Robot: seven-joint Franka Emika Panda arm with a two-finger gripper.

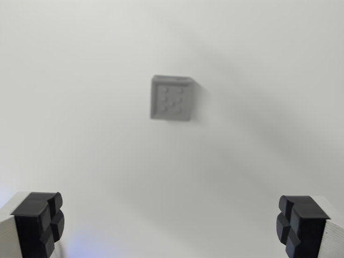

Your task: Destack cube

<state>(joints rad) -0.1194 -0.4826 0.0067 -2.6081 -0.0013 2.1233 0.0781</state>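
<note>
My gripper (172, 226) hangs with fingers (37, 223) spread wide apart, empty. The grey cube (172, 98) sits far ahead on the white surface (80, 134)

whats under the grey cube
From straight above, only the grey cube's dotted top face shows, on the white surface. Whatever sits beneath it, another cube or bare surface, is covered.
</note>
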